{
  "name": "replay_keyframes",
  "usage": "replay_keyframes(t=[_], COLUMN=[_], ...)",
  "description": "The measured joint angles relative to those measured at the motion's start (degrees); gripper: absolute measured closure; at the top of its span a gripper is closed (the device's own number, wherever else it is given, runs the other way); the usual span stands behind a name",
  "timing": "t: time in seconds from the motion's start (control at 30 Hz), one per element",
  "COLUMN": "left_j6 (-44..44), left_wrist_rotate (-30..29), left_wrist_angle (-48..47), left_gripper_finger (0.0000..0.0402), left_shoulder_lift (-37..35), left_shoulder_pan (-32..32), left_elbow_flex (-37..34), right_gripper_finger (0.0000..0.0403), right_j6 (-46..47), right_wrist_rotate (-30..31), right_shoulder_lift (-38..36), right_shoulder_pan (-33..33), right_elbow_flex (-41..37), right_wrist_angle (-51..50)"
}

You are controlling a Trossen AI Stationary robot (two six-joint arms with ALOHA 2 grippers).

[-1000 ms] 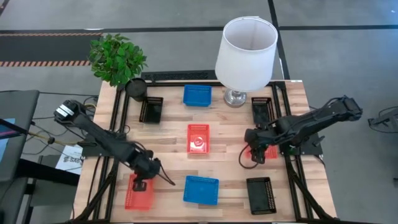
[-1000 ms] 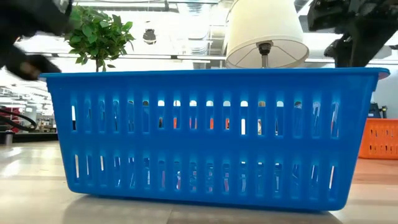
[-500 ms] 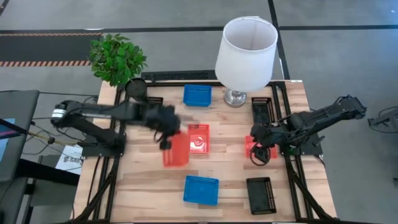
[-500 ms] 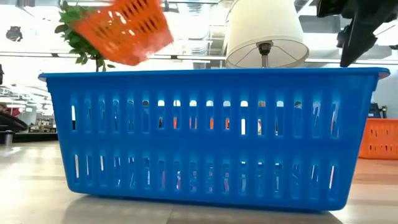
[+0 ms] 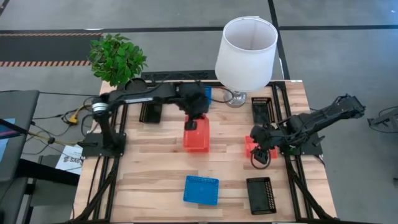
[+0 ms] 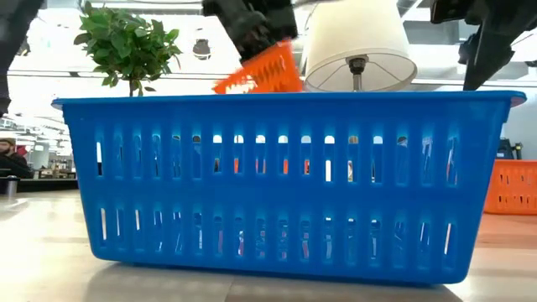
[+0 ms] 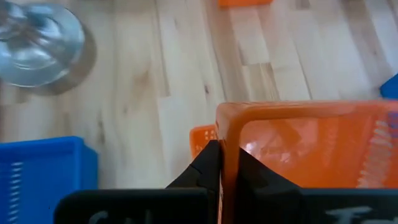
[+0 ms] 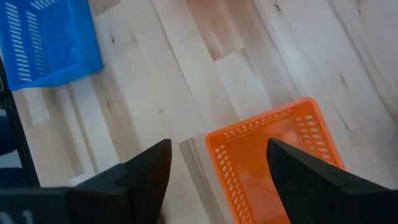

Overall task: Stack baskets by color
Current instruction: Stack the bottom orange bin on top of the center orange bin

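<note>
Left gripper (image 5: pixel 193 122), clamped on a red basket (image 5: pixel 196 135), apparently hovers over the centre one; next: lower it in; right gripper (image 5: pixel 260 151) gapes over another

Both arms are matte black jointed links, the left arm (image 5: pixel 134 94) banded silver near its base.
</note>
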Motion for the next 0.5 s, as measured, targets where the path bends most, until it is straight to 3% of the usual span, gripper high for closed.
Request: replay_keyframes(t=[0.27, 0.5], left_j6=[-0.1, -0.6], left_wrist_rotate=[2.3, -0.2], left_wrist_angle=[-5.8, -5.3], left_gripper_finger=[0.0401, 0.0401], left_shoulder_lift=[7.6, 8.2], left_shoulder_pan=[0.0, 0.0], left_elbow_flex=[4.5, 3.8], right_gripper_finger=[0.0117, 0.0117], right_j6=[0.1, -0.1], right_wrist_rotate=[1.4, 2.7], right_shoulder_lift=[0.0, 0.0], right_shoulder_pan=[1.3, 1.4], right_elbow_flex=[0.0, 0.0], right_wrist_angle=[0.0, 0.1])
